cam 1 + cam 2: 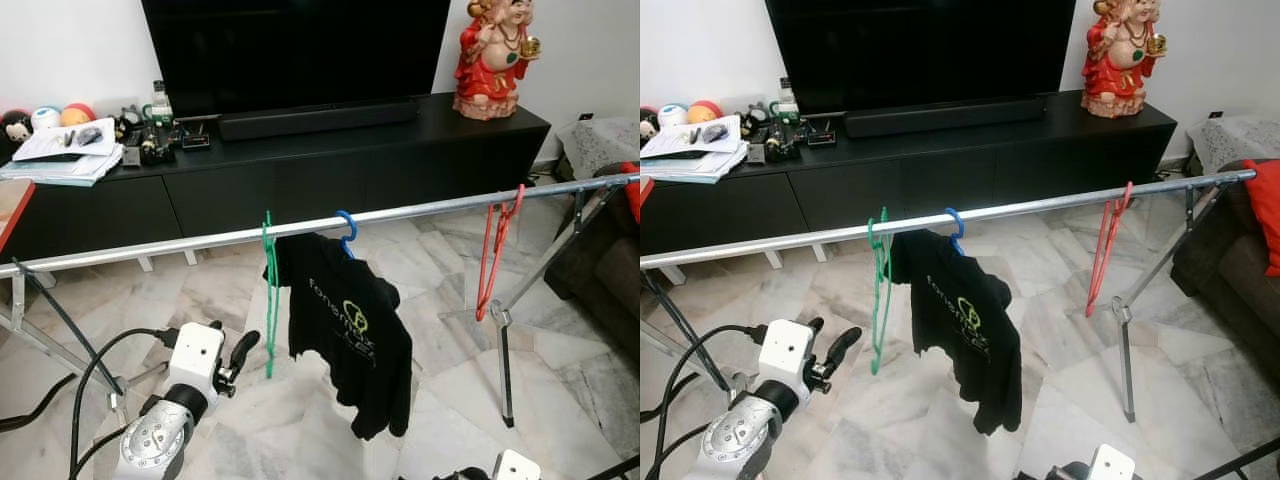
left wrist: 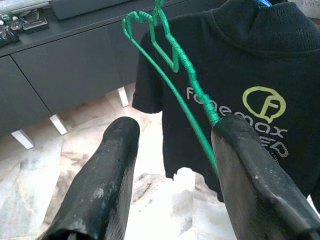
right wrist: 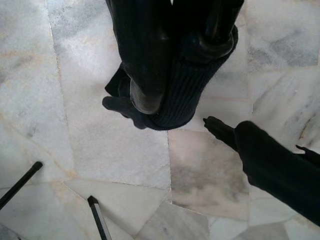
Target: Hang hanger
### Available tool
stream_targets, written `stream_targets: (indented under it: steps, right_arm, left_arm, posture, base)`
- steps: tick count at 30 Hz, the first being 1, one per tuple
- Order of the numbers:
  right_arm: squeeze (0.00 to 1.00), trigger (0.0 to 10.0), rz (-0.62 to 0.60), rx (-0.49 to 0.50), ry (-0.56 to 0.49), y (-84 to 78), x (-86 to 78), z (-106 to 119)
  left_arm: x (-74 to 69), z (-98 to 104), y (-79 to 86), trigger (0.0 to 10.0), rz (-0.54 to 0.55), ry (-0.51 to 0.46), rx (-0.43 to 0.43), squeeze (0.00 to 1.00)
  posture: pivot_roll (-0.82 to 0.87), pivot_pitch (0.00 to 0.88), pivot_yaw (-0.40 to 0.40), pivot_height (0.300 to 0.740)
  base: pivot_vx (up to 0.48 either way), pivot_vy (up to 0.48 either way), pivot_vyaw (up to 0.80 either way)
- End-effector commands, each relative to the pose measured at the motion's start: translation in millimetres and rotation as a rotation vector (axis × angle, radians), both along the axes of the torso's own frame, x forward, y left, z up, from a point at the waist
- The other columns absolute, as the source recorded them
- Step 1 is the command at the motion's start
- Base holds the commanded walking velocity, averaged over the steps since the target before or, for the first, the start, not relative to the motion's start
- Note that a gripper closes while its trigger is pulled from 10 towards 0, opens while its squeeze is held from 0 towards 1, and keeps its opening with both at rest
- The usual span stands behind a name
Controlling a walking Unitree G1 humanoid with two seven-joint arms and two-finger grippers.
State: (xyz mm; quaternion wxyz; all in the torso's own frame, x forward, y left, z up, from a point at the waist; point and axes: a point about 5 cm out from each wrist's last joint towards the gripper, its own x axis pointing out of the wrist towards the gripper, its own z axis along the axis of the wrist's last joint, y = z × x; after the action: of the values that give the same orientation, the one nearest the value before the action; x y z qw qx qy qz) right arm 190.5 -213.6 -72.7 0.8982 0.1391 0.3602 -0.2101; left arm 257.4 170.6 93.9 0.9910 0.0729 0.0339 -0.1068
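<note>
A green hanger [image 1: 268, 300] hangs by its hook on the metal rail [image 1: 420, 212] of a drying rack. My left gripper [image 1: 243, 347] is low beside the hanger's bottom end and is open. In the left wrist view the green wire [image 2: 170, 55] runs down along one finger [image 2: 250, 170]. A black T-shirt [image 1: 350, 330] hangs on a blue hanger [image 1: 346, 228] just right of it. A red hanger [image 1: 495, 250] hangs empty further right. My right gripper [image 3: 182, 75] points at the floor, shut on a dark ribbed cloth [image 3: 185, 100].
A black TV cabinet [image 1: 330, 170] with a TV, papers and a red statue [image 1: 495, 55] stands behind the rack. A sofa [image 1: 610, 270] is at the right. The rack's legs [image 1: 503, 360] and cables [image 1: 90, 380] cross the marble floor.
</note>
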Motion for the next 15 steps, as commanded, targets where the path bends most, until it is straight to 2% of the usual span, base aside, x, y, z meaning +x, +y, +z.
stream_targets:
  steps: [1, 15]
  right_arm:
    - [0.00, 10.0, -0.005, -0.002, -0.011, -0.4, 0.2, 0.6]
    - [0.00, 10.0, -0.011, 0.001, -0.006, -0.6, -3.4, -1.1]
  left_arm:
    - [1.9, 4.0, 0.3, 10.0, 0.007, -0.011, -0.004, 0.00]
    - [6.9, 5.4, -4.5, 10.0, -0.011, -0.010, -0.021, 0.00]
  posture:
    - [0.06, 0.058, 0.037, 0.740]
    - [0.04, 0.036, 0.051, 0.740]
  base:
    - [0.000, 0.000, 0.00]
    - [0.302, 0.000, 0.00]
